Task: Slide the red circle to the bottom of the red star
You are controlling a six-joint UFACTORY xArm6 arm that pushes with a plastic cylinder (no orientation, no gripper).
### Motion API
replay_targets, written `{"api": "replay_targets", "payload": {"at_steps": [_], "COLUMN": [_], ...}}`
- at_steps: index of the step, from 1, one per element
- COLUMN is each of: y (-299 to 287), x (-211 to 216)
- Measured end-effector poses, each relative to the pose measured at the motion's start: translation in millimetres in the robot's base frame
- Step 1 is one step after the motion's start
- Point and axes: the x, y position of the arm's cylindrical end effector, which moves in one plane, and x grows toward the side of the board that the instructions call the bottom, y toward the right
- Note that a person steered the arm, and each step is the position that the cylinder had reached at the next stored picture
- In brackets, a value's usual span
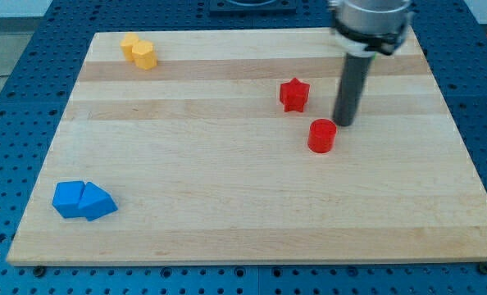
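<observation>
Red circle [321, 135] sits on the wooden worktop [227, 221], at about five o'clock from the red star [293, 94] and close to it without touching. Needs to end up at six o'clock of the star, so only a short shift toward nine o'clock remains, by the look of it.

My tip [343, 124] stands at roughly one o'clock of the circle, just beside its rim; contact or a hair's gap, impossible to tell. No opening or closing end effector here: only a plain dark rod, holding nothing, able to push and nothing more.

Handling, as a judgement: a small, rigid, light puck, probably plastic, likely to slide readily on smooth wood and to coast or skid sideways if struck off-centre. Round wall offers no flat face, so any push off the centre line should roll it around the rod. Not fragile. Best point of contact: the side wall at three o'clock, pressing straight through the centre toward nine o'clock. Present position at one o'clock would drive it toward seven o'clock, away from the star.

Elsewhere, well apart: two yellow blocks [138, 52] touching at the view's top left, a blue cube [68, 199] and blue triangle [98, 202] touching at bottom left.
</observation>
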Motion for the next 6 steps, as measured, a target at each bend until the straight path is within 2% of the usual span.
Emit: {"api": "replay_targets", "payload": {"at_steps": [1,3,4,5,6], "y": [0,-108,-97,-35,-49], "x": [28,70,67,67,39]}}
